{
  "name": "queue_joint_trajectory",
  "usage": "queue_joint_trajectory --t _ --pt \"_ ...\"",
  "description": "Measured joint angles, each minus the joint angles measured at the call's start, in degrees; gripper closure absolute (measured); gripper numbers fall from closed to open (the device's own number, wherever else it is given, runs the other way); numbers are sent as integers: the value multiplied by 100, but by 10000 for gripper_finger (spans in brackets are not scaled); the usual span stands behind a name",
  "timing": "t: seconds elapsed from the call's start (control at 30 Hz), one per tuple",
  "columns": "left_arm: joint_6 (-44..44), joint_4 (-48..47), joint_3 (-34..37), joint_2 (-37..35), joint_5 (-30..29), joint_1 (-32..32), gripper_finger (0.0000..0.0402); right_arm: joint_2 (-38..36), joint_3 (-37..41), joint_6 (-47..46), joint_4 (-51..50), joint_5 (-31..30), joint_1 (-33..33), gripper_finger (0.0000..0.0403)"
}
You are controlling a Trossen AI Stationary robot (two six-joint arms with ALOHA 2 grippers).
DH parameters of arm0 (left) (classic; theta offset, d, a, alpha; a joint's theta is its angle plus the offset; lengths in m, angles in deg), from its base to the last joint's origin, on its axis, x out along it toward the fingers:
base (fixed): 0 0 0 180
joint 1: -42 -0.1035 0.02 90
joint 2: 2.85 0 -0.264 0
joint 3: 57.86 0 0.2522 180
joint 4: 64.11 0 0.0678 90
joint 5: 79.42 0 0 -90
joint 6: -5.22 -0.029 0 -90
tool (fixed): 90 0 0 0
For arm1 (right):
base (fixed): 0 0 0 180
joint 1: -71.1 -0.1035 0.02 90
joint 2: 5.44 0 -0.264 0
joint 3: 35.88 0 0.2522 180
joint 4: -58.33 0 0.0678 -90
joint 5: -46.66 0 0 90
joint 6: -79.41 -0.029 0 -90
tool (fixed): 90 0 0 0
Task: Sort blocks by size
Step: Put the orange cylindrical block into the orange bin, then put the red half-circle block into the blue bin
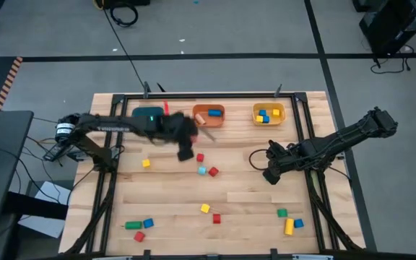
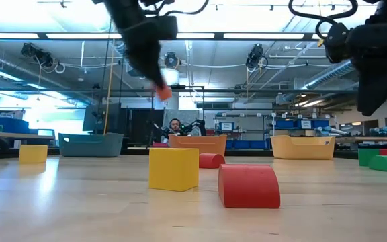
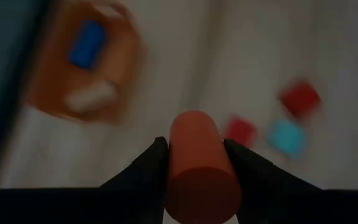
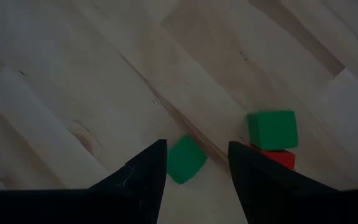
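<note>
My left gripper (image 1: 185,152) hangs above the table's middle, in front of the orange bin (image 1: 209,115), and is shut on an orange-red block (image 3: 197,168). The block also shows in the low view (image 2: 161,93), high above the table. My right gripper (image 1: 270,173) is open and empty above the table's right half. Its wrist view shows two green blocks (image 4: 185,159) (image 4: 272,129) and a red one (image 4: 279,159) on the wood below it. Several more blocks lie scattered on the table, such as a red (image 1: 200,157), a light blue (image 1: 202,170) and a yellow one (image 1: 146,164). My left gripper pinches the orange-red block by its two opposite sides (image 3: 174,158) between its two fingers. The block's rounded end (image 3: 194,121) sticks out past the fingertips. The fingers come from above, pointing down. The block is lifted clear of the table.
Teal bin (image 1: 148,114), orange bin and yellow bin (image 1: 269,113) stand in a row at the far edge; the orange and yellow ones hold blocks. Block groups lie near the front left (image 1: 139,227), front middle (image 1: 211,213) and front right (image 1: 290,221).
</note>
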Motion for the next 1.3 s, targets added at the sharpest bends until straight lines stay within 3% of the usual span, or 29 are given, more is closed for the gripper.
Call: queue_joint_trajectory --t 0.1,0.3,0.43,0.53,0.83,1.07,1.3 --pt "7 360 -191 21 299 -656 264 0 0 -2 123 -1 110 218" --pt "485 1333 -214 492 1990 -1974 264 -1 0 -5 517 -1 354 218" --pt "1002 2288 -214 1170 3174 -2443 264 0 -2 -107 744 0 526 218" --pt "1422 2941 -216 1721 3654 -2610 264 -1 -2 -240 777 23 632 218" --pt "1346 2592 -1024 2850 3517 -2771 254 -1 -2 -704 777 46 740 218" --pt "757 2603 -1254 2901 3536 -2773 226 0 -2 -903 781 47 740 218" --pt "746 2726 -1307 2898 3407 -2772 223 0 -2 -905 825 40 740 218"
